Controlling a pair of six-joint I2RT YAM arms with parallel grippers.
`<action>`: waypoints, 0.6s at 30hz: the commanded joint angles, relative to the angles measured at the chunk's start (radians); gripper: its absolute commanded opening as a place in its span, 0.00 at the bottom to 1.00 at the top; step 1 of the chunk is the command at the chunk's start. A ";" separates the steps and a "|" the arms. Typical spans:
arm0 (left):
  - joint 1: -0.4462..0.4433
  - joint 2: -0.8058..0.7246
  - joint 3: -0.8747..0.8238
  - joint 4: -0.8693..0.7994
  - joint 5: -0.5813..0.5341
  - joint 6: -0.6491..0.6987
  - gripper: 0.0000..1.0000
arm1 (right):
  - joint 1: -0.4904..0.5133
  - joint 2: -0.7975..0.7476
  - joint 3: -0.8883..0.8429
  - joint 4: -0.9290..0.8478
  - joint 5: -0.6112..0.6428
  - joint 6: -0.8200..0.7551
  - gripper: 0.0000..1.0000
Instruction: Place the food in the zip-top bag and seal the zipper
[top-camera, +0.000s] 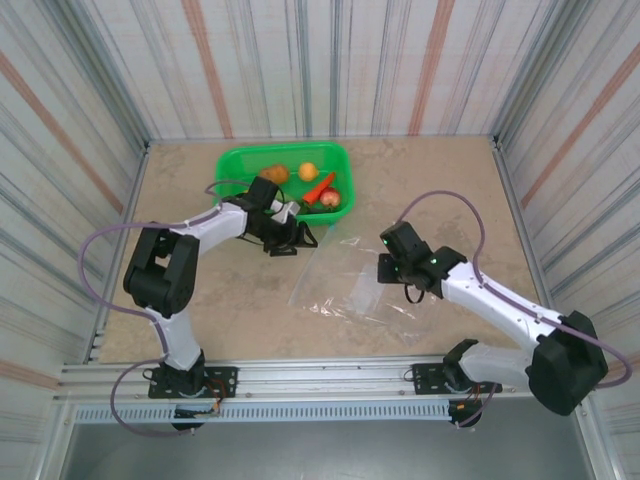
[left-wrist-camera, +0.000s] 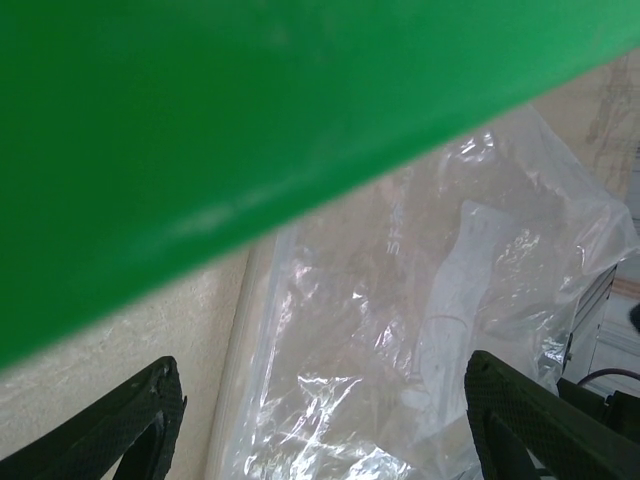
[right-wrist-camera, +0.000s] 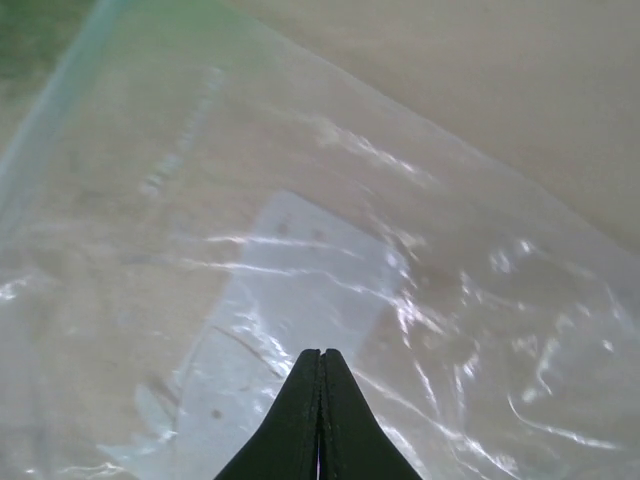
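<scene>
The clear zip-top bag (top-camera: 348, 282) lies flat on the table in front of the green basket (top-camera: 235, 165). Its pale zipper (left-wrist-camera: 243, 345) runs along the edge nearest the basket. In the basket lie a brown potato (top-camera: 277, 173), a small orange (top-camera: 308, 170), a carrot (top-camera: 320, 186) and a red apple (top-camera: 331, 197). My left gripper (left-wrist-camera: 330, 440) hangs open over the bag's mouth end, just below the basket's wall (left-wrist-camera: 250, 120), with nothing between its fingers. My right gripper (right-wrist-camera: 320, 358) is shut, its tips low over the bag's right part; no film shows between them.
Striped walls close in the table on three sides. Bare tabletop (top-camera: 200, 300) lies left of the bag and also behind the right arm (top-camera: 500, 300). A metal rail (top-camera: 320, 378) runs along the near edge.
</scene>
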 joint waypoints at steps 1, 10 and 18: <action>0.002 0.021 -0.009 0.024 0.045 0.012 0.76 | -0.038 -0.044 -0.111 0.000 0.004 0.186 0.05; -0.001 0.074 -0.019 0.079 0.128 0.000 0.76 | -0.110 0.246 -0.085 0.132 -0.058 0.121 0.00; -0.001 0.117 0.005 0.022 0.089 0.022 0.74 | -0.130 0.322 -0.047 0.155 -0.080 0.080 0.00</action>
